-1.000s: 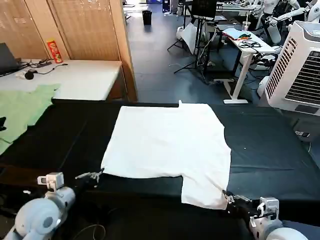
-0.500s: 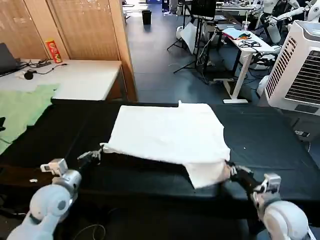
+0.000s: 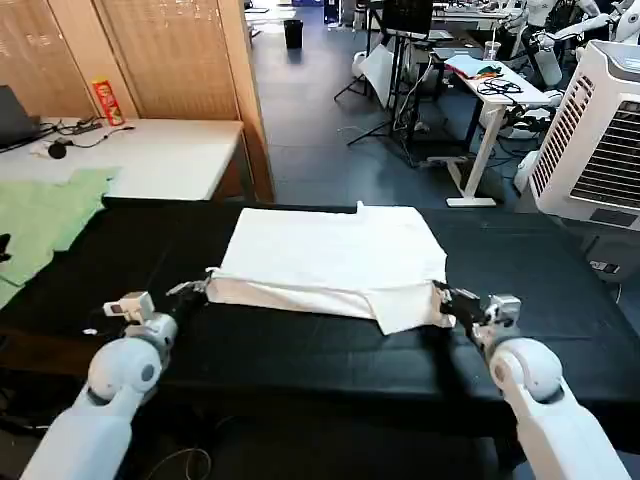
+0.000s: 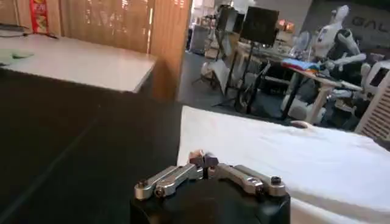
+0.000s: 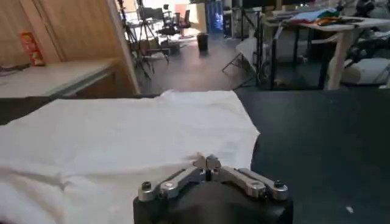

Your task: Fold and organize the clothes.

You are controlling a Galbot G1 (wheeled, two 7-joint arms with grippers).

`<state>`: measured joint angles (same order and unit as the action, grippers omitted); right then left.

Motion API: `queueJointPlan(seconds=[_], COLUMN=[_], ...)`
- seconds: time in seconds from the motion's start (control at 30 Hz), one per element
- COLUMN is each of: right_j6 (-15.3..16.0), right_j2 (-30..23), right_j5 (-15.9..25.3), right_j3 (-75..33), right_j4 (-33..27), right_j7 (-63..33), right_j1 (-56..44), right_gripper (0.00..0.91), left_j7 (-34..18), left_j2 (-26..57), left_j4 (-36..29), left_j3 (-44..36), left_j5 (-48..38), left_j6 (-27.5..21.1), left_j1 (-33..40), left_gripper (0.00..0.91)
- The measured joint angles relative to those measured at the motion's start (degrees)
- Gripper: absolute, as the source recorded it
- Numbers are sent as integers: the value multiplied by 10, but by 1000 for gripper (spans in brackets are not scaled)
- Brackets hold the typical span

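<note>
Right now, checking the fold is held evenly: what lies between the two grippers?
In the head view, the white T-shirt spans the stretch: its lifted near edge runs from the left gripper to the right gripper, over the black table.

I see even, bright indoor light from overhead. The white T-shirt [image 3: 335,262] glares against the black table [image 3: 560,290], casting a thin shadow along its near fold. Far background in both wrist views is soft.
</note>
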<state>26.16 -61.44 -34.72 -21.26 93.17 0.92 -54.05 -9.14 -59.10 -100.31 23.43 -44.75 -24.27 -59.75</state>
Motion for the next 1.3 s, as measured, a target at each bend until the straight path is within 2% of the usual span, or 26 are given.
queueJointPlan(seconds=[0.03,0.07,0.1,0.13,0.27,0.47,0.63,0.73,0.87,0.97,1.0,1.03,1.07,1.1,1.13,1.23,1.3], right_j6=[1,4,10,15,30,33,33,32,31,30,30,30,30,30,30,29,29], right_j2=[0,1,4,6,22,58,61,56,54,53,52,51,49,48,47,45,43], right_j5=[0,-1,-2,-4,-15,-18,-18,-16,-15,-14,-14,-13,-12,-11,-9,-7,-5], right_j3=[0,0,-2,-4,-17,-49,-74,-81,-84,-83,-83,-81,-80,-79,-79,-77,-76], right_j4=[-3,-4,-3,-2,24,97,115,116,115,112,110,107,104,103,102,101,101], right_j7=[0,-2,-1,-1,13,21,21,21,22,23,23,23,23,23,23,24,24], right_j1=[2,3,2,1,-21,-96,-146,-163,-170,-170,-169,-168,-167,-167,-167,-168,-168], right_gripper=[20,68,702,878,878,878,878,800,770,595,585,507,507,429,410,283,254], left_j7=[2,3,3,2,0,1,8,14,27,30,31,33,33,35,35,36,37], left_j2=[-1,-3,-5,-7,-9,-2,-1,-5,-6,-9,-10,-10,-10,-10,-10,-12,-12], left_j4=[4,11,17,21,28,21,5,-5,-9,-3,-1,1,2,4,7,16,23], left_j3=[-4,-7,-10,-11,-11,4,10,11,12,12,12,12,12,11,11,9,9], left_j5=[3,8,12,14,16,18,17,15,20,22,22,21,21,21,21,22,20], left_j6=[3,6,7,7,7,4,-1,-5,-6,-5,-5,-5,-5,-5,-5,-5,-5], left_j1=[6,12,18,22,28,13,-11,-27,-46,-55,-56,-56,-56,-56,-56,-52,-49], left_gripper=[0,449,878,878,878,878,878,878,878,878,829,663,595,439,254,146,98])
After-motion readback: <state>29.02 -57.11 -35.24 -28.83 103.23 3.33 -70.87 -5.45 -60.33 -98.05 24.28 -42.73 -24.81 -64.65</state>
